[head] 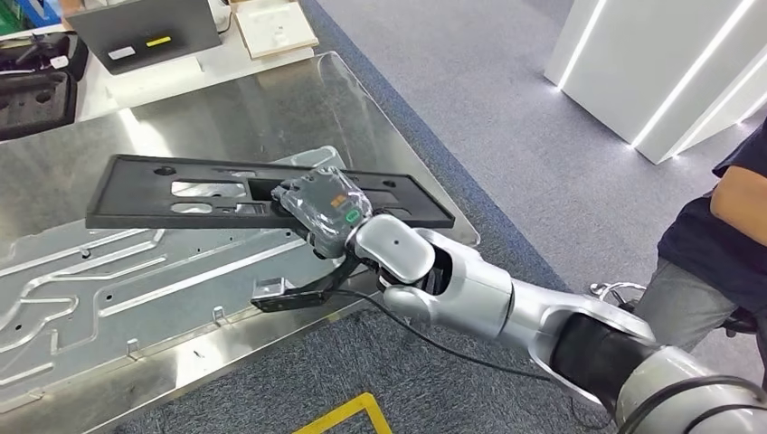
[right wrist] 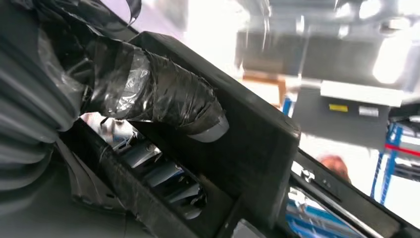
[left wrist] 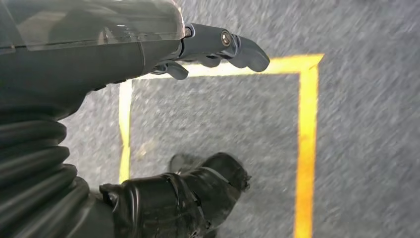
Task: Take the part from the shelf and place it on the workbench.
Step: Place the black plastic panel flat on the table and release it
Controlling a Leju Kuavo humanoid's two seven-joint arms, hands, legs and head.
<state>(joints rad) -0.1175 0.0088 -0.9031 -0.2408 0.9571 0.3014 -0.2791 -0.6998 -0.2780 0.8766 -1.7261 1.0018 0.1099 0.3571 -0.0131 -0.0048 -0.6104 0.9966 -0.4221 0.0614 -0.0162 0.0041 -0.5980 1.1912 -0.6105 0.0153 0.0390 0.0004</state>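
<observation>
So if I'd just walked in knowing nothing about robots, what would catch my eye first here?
Probably the long black part, a flat panel with cut-outs, which the silver arm's right hand grips near its middle, over the shiny metal workbench. Next, the yellow tape square on the grey carpet, with the left hand hanging above it holding nothing. A seated person is at the right edge.

Grey carpet floor (head: 506,99), yellow floor tape (left wrist: 307,148), white lit wall (head: 660,63).

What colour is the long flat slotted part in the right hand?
Black; the long flat slotted part shows best in the head view.
</observation>
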